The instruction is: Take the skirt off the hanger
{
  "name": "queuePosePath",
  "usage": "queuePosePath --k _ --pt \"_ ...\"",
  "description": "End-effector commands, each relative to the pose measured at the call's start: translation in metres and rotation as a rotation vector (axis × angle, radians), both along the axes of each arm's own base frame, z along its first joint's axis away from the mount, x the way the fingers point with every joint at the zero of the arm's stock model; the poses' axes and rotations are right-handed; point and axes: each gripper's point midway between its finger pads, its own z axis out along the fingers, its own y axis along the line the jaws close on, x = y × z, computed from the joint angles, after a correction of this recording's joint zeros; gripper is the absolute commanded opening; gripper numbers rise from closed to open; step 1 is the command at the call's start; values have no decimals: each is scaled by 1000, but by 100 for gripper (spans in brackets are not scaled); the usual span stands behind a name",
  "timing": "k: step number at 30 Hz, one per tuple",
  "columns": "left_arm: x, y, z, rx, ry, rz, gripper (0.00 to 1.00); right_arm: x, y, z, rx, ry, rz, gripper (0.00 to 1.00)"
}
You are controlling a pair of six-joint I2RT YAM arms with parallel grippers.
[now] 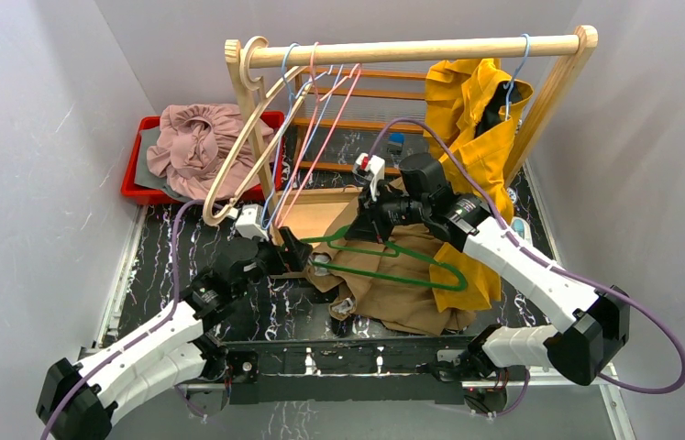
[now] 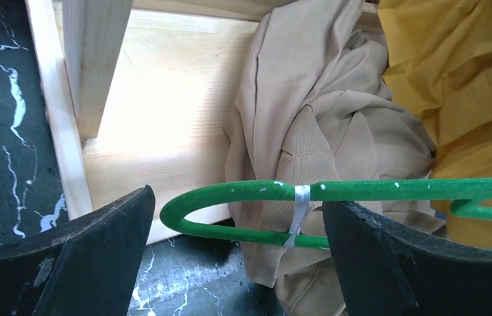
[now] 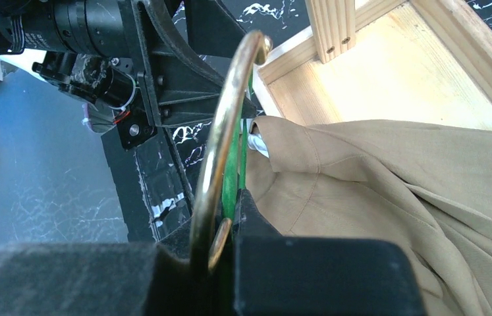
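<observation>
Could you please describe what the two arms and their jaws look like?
Both the left arm and the right arm have white shells over black joints, with a purple cable trailing along each. Each wrist carries a small white camera block. The jaws are matte black, broad and slightly scuffed.

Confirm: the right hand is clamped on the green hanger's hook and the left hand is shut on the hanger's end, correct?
No. The left hand is open, straddling the green hanger's end, as the left wrist view shows. The right hand is clamped on the hook.
</observation>
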Motion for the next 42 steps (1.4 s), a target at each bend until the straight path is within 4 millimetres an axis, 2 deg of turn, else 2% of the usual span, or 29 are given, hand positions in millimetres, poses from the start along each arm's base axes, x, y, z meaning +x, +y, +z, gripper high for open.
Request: queuePosePath --k 1,5,8,10,11,12,16,19,22,30,33,39,42 --pt "15 8 25 40 -79 52 96 -13 16 37 93 -33 90 0" --pt "15 3 28 52 -100 14 76 -17 19 39 87 -42 94 0" --pt "13 5 27 51 -92 13 50 -15 19 46 96 -63 75 0" --pt "11 8 26 48 -100 21 40 -16 19 49 102 -69 77 0" --pt "11 9 27 49 -108 21 27 -16 18 50 102 -71 78 0" --pt "10 10 29 51 -116 21 20 -16 18 50 97 -73 74 0" --pt "8 14 30 65 -123 18 16 -15 15 45 71 -77 64 0" --pt "6 13 31 56 -124 11 18 -13 13 47 72 -84 47 0" --pt "4 11 29 56 -117 -7 31 -12 12 47 72 -85 28 0" --pt "-7 3 34 39 -102 -77 78 -4 1 45 48 -87 -70 0" --pt "-11 2 32 45 -80 -93 80 3 -7 45 21 -100 -134 0" --pt "-11 17 25 42 -56 -10 74 3 -15 50 12 -113 -167 0" --pt "-15 14 25 20 -61 -31 80 5 -21 58 12 -131 -199 0"
